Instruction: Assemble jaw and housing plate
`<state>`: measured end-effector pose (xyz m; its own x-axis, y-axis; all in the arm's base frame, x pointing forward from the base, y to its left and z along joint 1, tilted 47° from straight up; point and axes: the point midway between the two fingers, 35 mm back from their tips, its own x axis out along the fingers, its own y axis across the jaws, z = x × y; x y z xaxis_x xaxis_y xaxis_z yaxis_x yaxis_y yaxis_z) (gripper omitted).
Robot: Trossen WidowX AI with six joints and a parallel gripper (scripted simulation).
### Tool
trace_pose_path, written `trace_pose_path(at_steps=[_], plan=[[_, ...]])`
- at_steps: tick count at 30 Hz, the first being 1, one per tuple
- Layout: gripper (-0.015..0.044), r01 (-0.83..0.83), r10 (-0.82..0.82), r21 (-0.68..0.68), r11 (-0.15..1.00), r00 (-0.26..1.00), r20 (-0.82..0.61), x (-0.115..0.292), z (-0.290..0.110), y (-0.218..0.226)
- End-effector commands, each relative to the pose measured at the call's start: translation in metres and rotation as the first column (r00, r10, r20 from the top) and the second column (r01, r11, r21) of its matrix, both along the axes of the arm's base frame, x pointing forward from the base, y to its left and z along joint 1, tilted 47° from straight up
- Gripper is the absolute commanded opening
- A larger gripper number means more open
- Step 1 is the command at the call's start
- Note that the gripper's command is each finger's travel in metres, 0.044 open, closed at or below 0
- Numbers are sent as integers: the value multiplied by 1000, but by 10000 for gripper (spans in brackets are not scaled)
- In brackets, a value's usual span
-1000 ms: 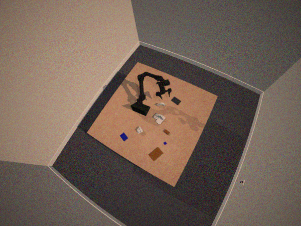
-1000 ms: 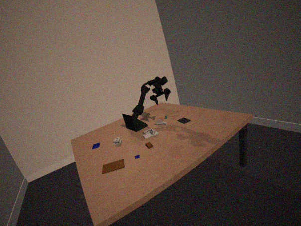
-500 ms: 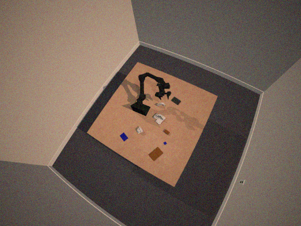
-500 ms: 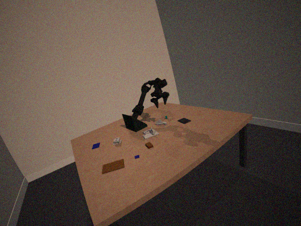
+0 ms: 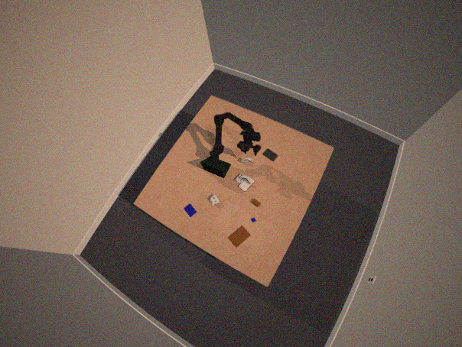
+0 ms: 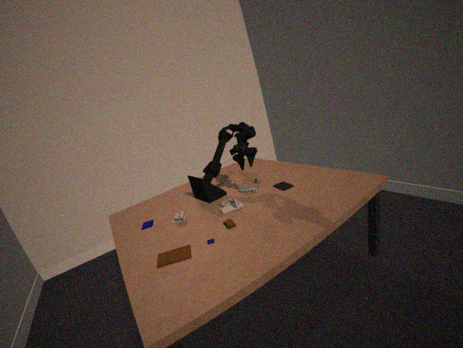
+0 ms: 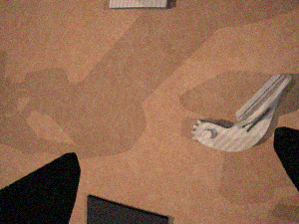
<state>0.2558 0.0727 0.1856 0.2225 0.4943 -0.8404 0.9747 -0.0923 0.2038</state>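
Observation:
The loose jaw [image 5: 247, 160] [image 6: 247, 188] [image 7: 234, 137], pale grey and curved with teeth at one end, lies on the table. The white base [image 5: 245, 187] [image 6: 230, 210] [image 7: 139, 3] carries the other jaw; its pins are too small to make out. A small white piece [image 5: 214, 199] [image 6: 179, 218], apparently the housing plate, is on the table on the far side of the base from the loose jaw. My gripper [image 5: 250, 151] [image 6: 247, 167] [image 7: 177, 151] is open and empty, above the table near the loose jaw. In the wrist view the jaw is nearer the right finger.
A dark flat pad [image 5: 270, 154] [image 6: 284, 185] [image 7: 125, 212] lies beside the loose jaw. A small teal object [image 6: 255, 180] stands behind it. A brown block [image 5: 255, 202] [image 6: 229, 224], a larger brown slab [image 5: 239, 236] [image 6: 174, 256] and two blue pieces [image 5: 190, 210] [image 6: 211, 241] lie beyond the base.

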Motion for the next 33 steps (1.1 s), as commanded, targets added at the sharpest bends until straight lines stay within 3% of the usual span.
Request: trace_pose_path(at_steps=[1, 17, 33], plan=[[440, 41, -38, 37, 998, 996, -77, -5, -8, 3], [440, 229, -172, 125, 965, 920, -353, -21, -25, 14], [440, 426, -266, 126, 896, 741, -616, -36, -38, 25]])
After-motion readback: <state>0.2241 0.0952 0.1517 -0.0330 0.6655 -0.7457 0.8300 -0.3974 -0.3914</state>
